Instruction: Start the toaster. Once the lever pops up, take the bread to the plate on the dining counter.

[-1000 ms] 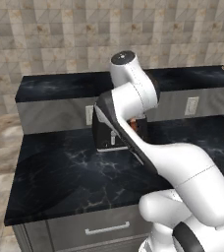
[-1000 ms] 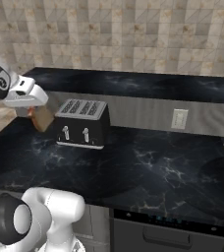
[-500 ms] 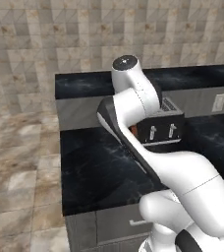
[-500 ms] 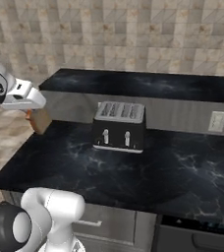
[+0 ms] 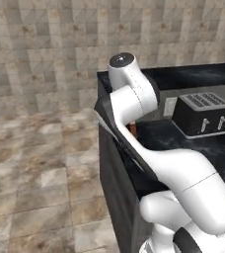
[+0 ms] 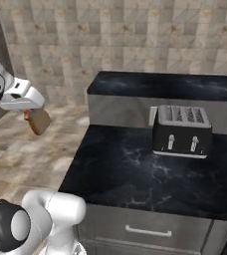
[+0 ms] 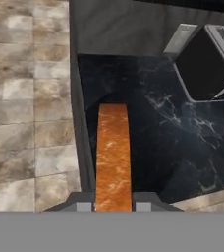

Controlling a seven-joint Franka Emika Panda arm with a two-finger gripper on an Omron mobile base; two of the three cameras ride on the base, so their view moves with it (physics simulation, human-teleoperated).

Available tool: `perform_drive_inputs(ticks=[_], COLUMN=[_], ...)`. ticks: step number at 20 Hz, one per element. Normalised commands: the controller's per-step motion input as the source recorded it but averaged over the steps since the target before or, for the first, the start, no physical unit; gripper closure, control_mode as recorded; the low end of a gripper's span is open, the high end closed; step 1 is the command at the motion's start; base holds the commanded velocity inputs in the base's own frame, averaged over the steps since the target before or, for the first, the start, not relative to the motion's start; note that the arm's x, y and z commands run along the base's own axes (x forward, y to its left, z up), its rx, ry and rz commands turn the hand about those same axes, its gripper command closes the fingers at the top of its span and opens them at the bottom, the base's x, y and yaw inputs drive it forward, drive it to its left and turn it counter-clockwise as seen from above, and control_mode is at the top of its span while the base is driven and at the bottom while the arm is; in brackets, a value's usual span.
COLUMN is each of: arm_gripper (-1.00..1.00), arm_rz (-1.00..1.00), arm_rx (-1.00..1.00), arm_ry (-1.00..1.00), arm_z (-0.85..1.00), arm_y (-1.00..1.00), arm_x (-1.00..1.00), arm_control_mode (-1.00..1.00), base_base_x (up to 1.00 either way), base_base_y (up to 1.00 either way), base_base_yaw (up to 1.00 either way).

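My gripper (image 6: 34, 117) is shut on the bread (image 6: 38, 121), a small orange-brown slice held out over the tiled floor, left of the lower counter's end. In the hand view the bread (image 7: 113, 156) runs edge-on up from between the fingertips (image 7: 84, 206). A sliver of the bread (image 5: 132, 129) peeks out behind my arm. The black toaster (image 6: 181, 130) stands on the lower counter against the dining counter (image 6: 170, 84); it also appears as the toaster (image 5: 203, 114) and the toaster (image 7: 208, 69). The plate is out of view.
The lower black counter (image 6: 135, 174) has a handled drawer (image 6: 148, 230) under it. A wall outlet (image 7: 180, 38) sits on the grey panel beside the toaster. Tiled floor (image 5: 35, 163) spreads to the left, with a tiled wall behind.
The base has driven left, so both base views shifted and the toaster and counters slid to the right. The gripper keeps its hold on the bread.
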Motion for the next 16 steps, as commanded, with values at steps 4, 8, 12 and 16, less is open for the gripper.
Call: perform_drive_inputs(ticks=[4,8,12,16], arm_gripper=[1.0,1.0,1.0,1.0], arm_rz=[0.0,0.0,0.0,0.0], arm_rx=[0.0,0.0,0.0,0.0], arm_ry=[0.0,0.0,0.0,0.0], arm_z=[0.0,0.0,0.0,0.0], arm_y=[0.0,0.0,0.0,0.0], arm_x=[0.0,0.0,0.0,0.0], arm_control_mode=[1.0,1.0,1.0,1.0], base_base_x=[-0.35,-0.04,0.2,0.4], base_base_y=[0.88,0.95,0.94,0.87], base_base_yaw=[-0.26,-0.37,-0.42,-0.42])
